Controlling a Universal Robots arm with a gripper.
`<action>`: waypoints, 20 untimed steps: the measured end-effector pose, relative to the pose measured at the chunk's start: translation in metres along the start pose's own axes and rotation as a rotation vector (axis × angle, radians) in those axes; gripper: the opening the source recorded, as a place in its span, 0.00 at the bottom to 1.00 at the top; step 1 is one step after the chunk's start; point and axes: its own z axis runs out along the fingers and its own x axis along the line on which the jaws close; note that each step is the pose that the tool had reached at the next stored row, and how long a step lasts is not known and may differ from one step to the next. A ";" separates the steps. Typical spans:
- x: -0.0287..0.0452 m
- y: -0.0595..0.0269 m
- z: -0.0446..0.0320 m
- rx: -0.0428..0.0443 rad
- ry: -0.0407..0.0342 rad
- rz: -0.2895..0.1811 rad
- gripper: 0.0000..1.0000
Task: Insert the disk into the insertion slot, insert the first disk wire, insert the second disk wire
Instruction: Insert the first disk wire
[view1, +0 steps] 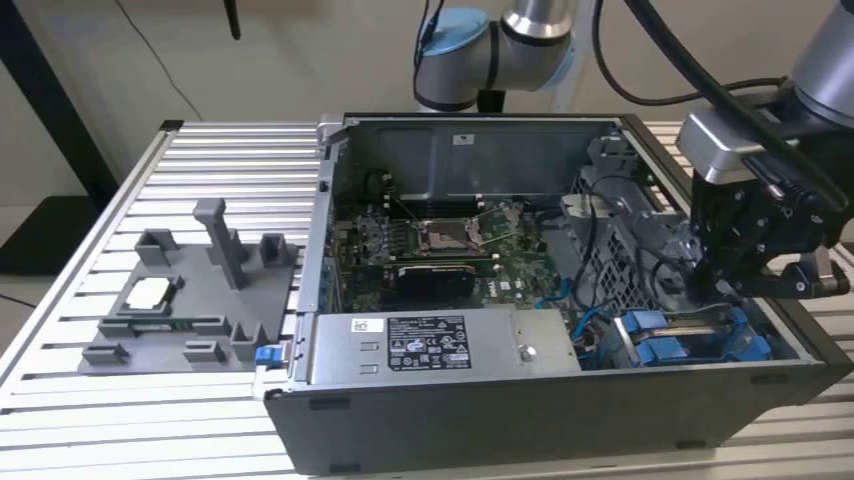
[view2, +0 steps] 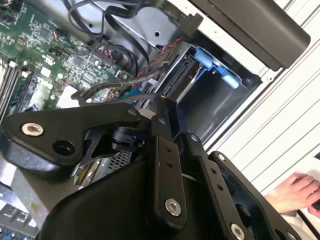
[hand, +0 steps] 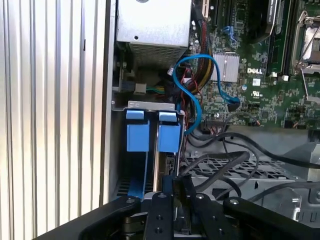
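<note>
Fingers (hand: 187, 192) nearly shut nr blue-framed disk (hand: 169, 137); blk cables (hand: 225, 159) across perforated cage (hand: 212, 167), blue wire (hand: 196, 102) nearby.

We're in a robotics lab, at a test bench: a ribbed aluminium table (view1: 200, 160) carries an opened computer case (view1: 534, 410) with its motherboard (view1: 441, 235) laid bare, a grey fixture plate (view1: 187, 310) sits beside it, and a robot arm (view1: 527, 40) rises behind.

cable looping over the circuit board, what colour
The cable is blue, best in the first wrist view.
</note>
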 end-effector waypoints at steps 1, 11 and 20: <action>0.0008 -0.0009 0.0011 0.0000 0.0001 0.000 0.19; 0.0049 -0.0092 0.0098 0.0000 -0.0007 0.000 0.19; 0.0056 -0.0198 0.0190 -0.0023 -0.0112 0.001 0.19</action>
